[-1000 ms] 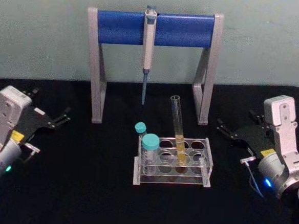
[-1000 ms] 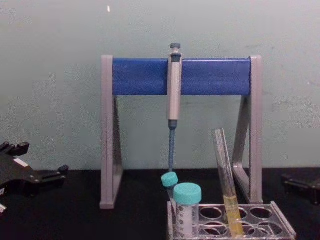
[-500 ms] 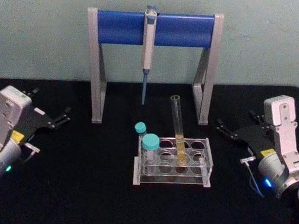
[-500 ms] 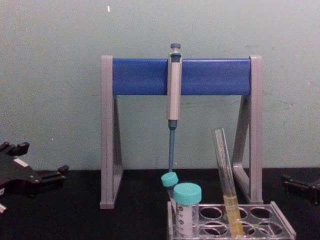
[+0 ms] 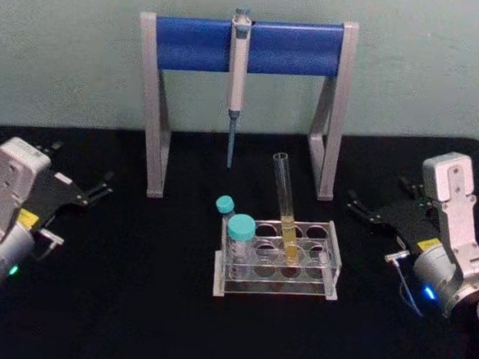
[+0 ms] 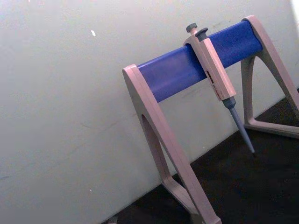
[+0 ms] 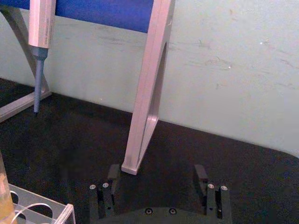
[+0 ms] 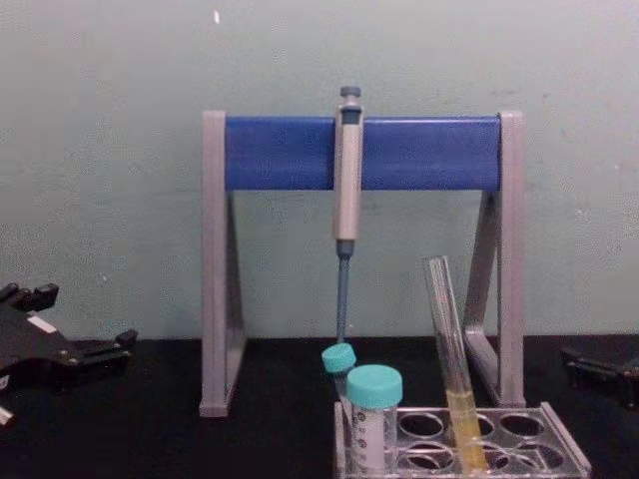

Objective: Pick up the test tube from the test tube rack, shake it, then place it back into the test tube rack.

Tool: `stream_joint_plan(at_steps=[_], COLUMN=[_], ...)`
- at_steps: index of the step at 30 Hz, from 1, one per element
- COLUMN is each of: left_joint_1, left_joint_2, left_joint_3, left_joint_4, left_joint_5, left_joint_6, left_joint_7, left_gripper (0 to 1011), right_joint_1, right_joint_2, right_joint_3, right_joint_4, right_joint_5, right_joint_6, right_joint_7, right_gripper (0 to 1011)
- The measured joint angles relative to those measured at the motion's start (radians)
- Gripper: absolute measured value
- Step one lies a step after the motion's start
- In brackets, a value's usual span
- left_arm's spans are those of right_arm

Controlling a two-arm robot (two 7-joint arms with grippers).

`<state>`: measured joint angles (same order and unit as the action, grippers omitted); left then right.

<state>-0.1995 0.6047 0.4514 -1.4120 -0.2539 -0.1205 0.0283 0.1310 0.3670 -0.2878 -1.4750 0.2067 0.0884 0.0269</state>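
The test tube (image 5: 286,201) stands in the test tube rack (image 5: 330,264) at the table's middle, leaning slightly, with yellow liquid in its lower part; the chest view shows the test tube (image 8: 448,354) rising from the rack (image 8: 562,446). My left gripper (image 5: 80,168) rests open at the far left of the table, well away from the rack. On the far right my right gripper (image 5: 378,192) is open too, its fingers pointing toward the stand. In the right wrist view the right gripper (image 7: 157,173) holds nothing between its fingers, and the rack's corner (image 7: 44,210) lies off to one side.
A tall grey-and-blue pipette stand (image 5: 247,47) rises behind the rack with a pipette (image 5: 237,72) hanging from its bar. Two teal-capped tubes (image 5: 240,229) occupy the rack's left end. Black tabletop lies bare between each gripper and the rack.
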Motion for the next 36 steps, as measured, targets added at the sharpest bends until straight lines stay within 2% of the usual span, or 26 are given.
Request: stream_joint_plan(at_steps=[36], left_joint_1=[0.000], left_joint_2=[0.000], left_joint_3=[0.000], left_joint_4=[0.000], left_joint_5=[0.000], left_joint_6=[0.000], left_joint_7=[0.000], left_gripper=[1001], right_joint_1=[0.000], right_joint_2=[0.000], right_joint_3=[0.000], right_joint_4=[0.000], right_joint_5=[0.000], right_joint_6=[0.000], right_joint_7=[0.000], right_gripper=[1000])
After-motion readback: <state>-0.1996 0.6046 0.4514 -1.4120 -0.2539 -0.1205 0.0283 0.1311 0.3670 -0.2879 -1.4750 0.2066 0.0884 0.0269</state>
